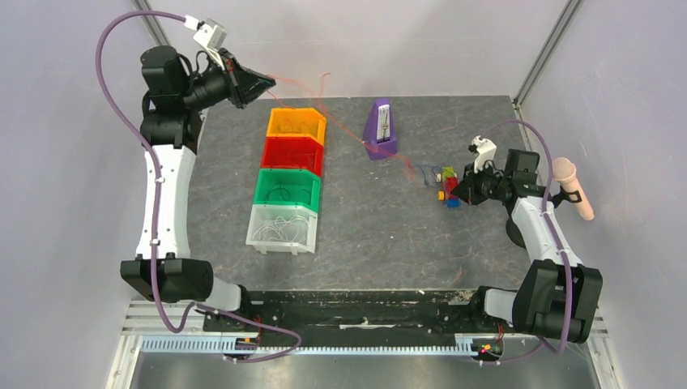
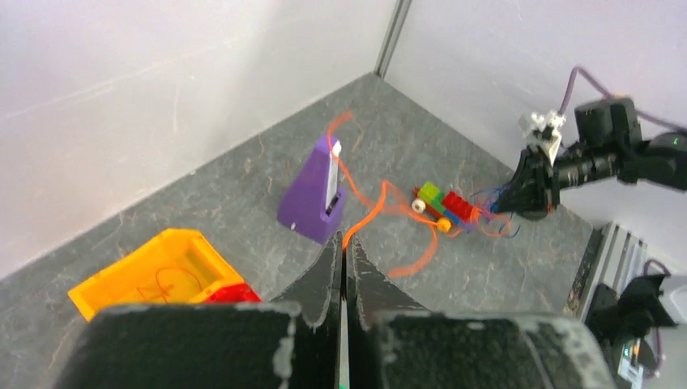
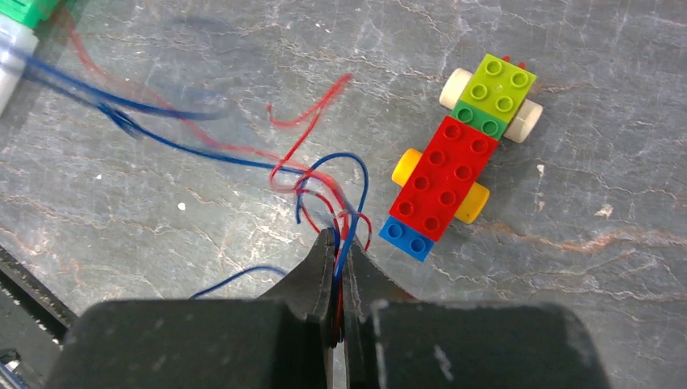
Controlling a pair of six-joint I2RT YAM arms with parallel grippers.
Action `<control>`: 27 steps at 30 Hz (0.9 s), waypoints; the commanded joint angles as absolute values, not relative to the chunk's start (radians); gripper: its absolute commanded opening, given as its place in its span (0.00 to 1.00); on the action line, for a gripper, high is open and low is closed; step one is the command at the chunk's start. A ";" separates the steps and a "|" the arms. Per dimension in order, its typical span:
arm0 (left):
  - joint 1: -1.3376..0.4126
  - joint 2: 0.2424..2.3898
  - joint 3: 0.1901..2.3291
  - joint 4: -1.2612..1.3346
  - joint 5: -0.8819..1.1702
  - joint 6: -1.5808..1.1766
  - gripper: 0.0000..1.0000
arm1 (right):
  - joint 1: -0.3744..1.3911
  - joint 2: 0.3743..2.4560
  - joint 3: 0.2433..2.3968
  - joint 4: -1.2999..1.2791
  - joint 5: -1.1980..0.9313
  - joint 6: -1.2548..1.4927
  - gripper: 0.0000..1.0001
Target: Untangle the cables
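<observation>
Clamped tight on an orange strand [image 2: 377, 207], the left gripper [image 2: 346, 243] has it running out ahead of its fingertips toward the right gripper [image 3: 339, 241], itself pinched closed on red and blue cables [image 3: 336, 154].

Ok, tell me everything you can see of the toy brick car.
The toy brick car looks like studded plastic: lime and green bricks at one end, a red one, a blue one at the other. Cream wheels flank the green, yellow wheels the red. It rests studs-up on the table, beside the cables.
</observation>
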State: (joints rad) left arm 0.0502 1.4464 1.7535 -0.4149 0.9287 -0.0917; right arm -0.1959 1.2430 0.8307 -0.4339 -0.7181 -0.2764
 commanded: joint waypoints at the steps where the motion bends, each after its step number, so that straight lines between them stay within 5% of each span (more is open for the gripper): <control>1: 0.086 1.485 1.809 -0.170 0.969 -0.338 0.02 | -0.200 1.244 0.801 -0.425 -0.672 -0.313 0.00; 5: 0.125 1.525 1.845 0.102 0.993 -0.652 0.02 | -0.201 1.229 0.768 -0.428 -0.651 -0.335 0.00; 11: 0.094 1.504 1.851 0.027 0.901 -0.527 0.02 | -0.132 1.211 0.781 -0.396 -0.659 -0.282 0.00; 21: 0.349 1.734 2.270 -0.087 0.698 -0.599 0.02 | -0.143 1.206 0.726 -0.459 -0.568 -0.440 0.00; 27: 0.313 1.733 2.202 -0.008 0.760 -0.627 0.02 | -0.118 1.203 0.767 -0.456 -0.652 -0.361 0.00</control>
